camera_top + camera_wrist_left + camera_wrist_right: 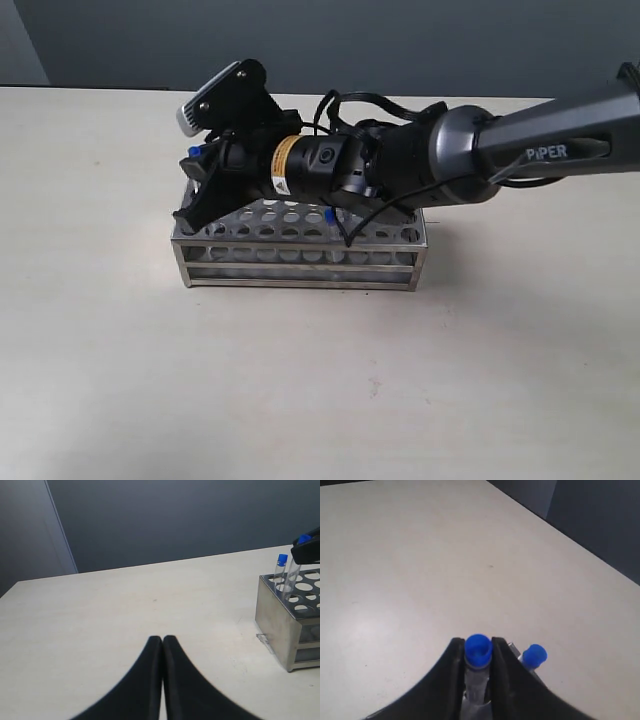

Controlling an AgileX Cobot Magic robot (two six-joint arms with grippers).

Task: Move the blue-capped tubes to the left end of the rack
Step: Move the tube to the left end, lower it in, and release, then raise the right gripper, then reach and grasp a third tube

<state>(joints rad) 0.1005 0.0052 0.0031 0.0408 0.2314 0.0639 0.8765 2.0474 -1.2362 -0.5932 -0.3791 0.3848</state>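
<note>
The steel rack stands mid-table. My right gripper reaches across to its left end and is shut on a blue-capped tube, which stands upright with its lower part in a hole at that end. The held tube's cap shows just above a black finger. A second blue-capped tube stands in the rack close beside it, also seen from the left wrist. Another blue cap peeks out mid-rack under the arm. My left gripper is shut and empty, over bare table away from the rack's end.
The right arm lies over the back of the rack and hides several holes. Pale tabletop surrounds the rack. A dark wall runs behind the table's far edge.
</note>
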